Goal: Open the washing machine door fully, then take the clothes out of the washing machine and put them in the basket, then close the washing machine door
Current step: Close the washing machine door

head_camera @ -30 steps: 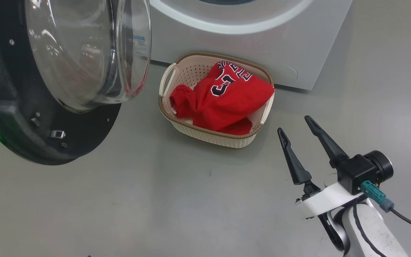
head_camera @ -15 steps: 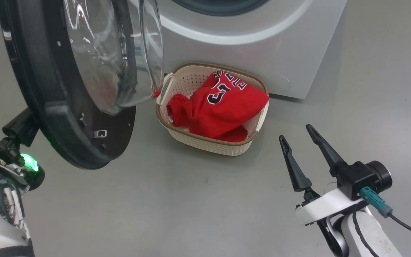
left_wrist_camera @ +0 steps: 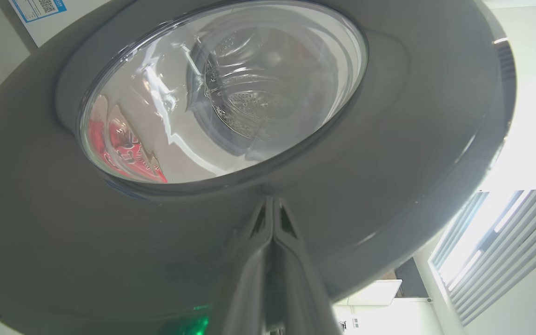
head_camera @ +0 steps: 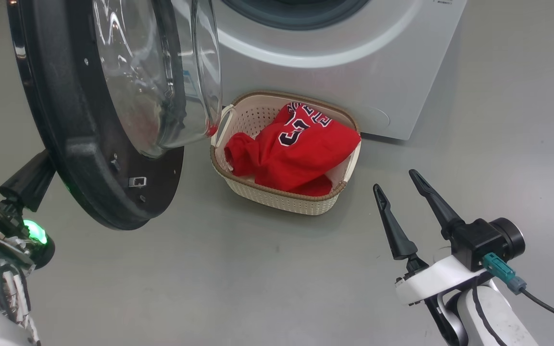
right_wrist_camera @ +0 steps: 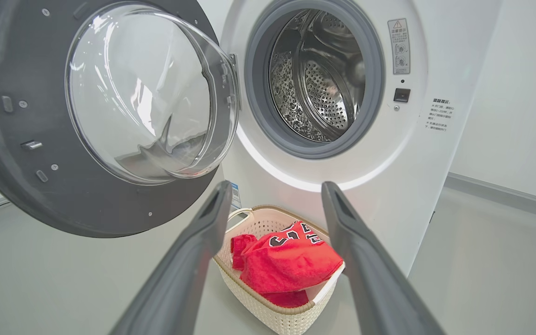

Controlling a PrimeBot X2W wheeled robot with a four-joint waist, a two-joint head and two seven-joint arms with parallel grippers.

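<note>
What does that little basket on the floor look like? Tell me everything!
The basket is small, cream and rounded, of plastic full of tiny holes, with a brown woven-look rim and a white handle at its side. It stands upright on the grey floor close before the white washing machine; whether they touch is unclear. Red clothes are heaped inside, poking above the rim.

Open floor (head_camera: 258, 278) near and right of basket (head_camera: 282, 197). Door (head_camera: 75, 154) swung out at left, just beside basket, barring that side. Clear into drum (right_wrist_camera: 317, 79) from right.
</note>
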